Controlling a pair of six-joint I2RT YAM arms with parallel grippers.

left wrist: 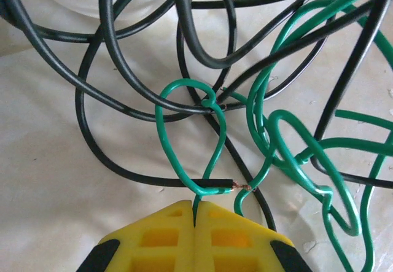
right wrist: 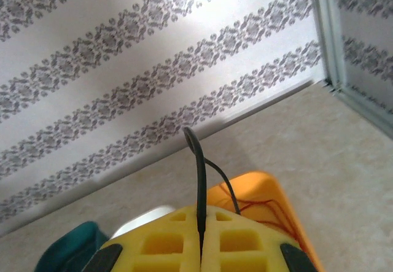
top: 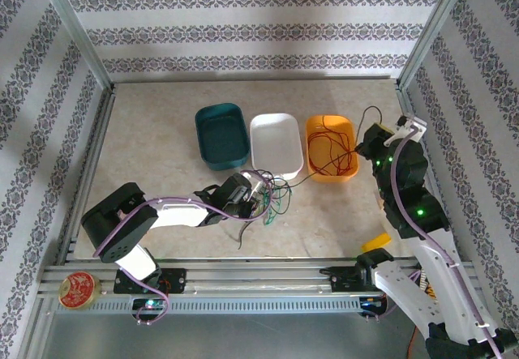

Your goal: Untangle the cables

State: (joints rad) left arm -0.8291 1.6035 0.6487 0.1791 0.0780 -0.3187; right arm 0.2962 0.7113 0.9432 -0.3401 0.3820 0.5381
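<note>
At the near edge of the table (top: 162,173) stand two arm bases on a metal rail, with one red roll of tape (top: 79,288) on the rail's left end.

The left arm reaches low across the table towards the middle. Its left gripper (top: 263,197) sits at a loose tangle (top: 276,203) of green and black cables lying on the bare table, just in front of the trays. In the left wrist view, the left gripper (left wrist: 195,213) has its two yellow fingers (left wrist: 159,247) pressed together, pinching one loop of green cable (left wrist: 166,131) between them. Black cable (left wrist: 86,118) winds over and under the green in many loops; the number of separate strands cannot be counted. Two cut ends with bare copper lie beside each other just above the fingers, one black and one green.

Beyond the tangle, three trays stand side by side in one row: a teal tray (top: 220,134) on the left, a white tray (top: 276,143) in the middle and an orange tray (top: 312,132) on the right. A red cable (top: 332,152) lies coiled inside the orange tray.

The right arm stands raised at the right side, with the right gripper (top: 366,138) above the orange tray's right edge. In the right wrist view, the right gripper (right wrist: 201,213) is closed tight on one black cable (right wrist: 199,174), which arches up out of the fingers and bends down towards the orange tray (right wrist: 267,183).
</note>
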